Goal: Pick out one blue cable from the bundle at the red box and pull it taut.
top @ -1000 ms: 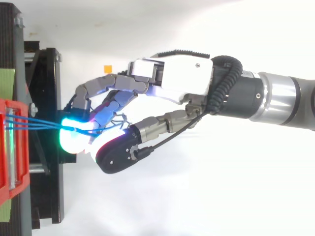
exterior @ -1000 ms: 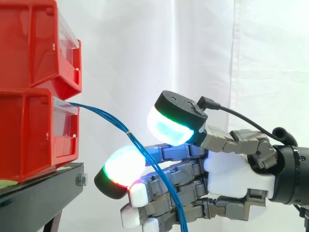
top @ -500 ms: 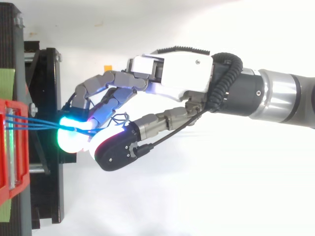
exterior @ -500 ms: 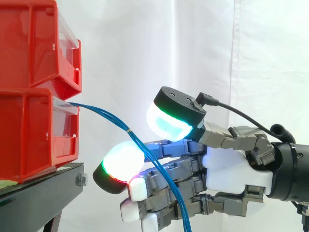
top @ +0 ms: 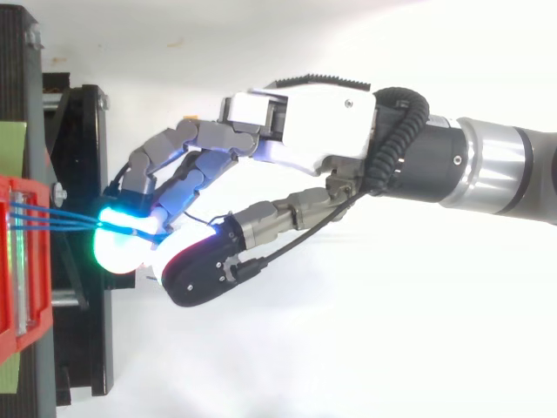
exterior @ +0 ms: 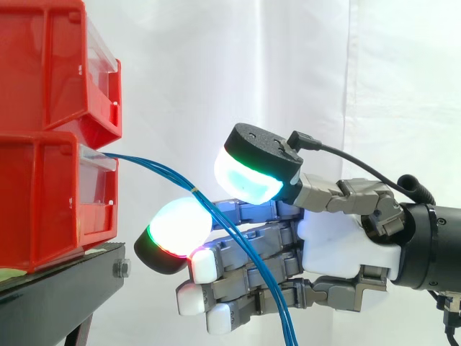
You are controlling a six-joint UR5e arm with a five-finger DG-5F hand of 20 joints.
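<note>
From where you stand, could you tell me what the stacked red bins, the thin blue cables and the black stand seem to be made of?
Stacked red bins: likely moulded plastic, glossy, with ribbed walls.
Thin blue cables: probably plastic-sheathed wire, smooth, sagging in soft curves.
Black stand: seemingly painted metal, matte, with a bolt at its corner.

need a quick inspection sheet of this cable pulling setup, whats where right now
surface: black stand carrying the bins.
job's things: upper red bin stacked on lower red bin; blue cables come out of the lower one's front.
clutter: nothing seen.
grippers: robot hand open, thumb pad above the bundle and a finger pad below it, the two apart; no grasp seen.
cables: the blue cables sag in a curve, not taut; a yellow tie binds them near the pads; they run on down across the hand.
surroundings: white curtain behind.
</note>
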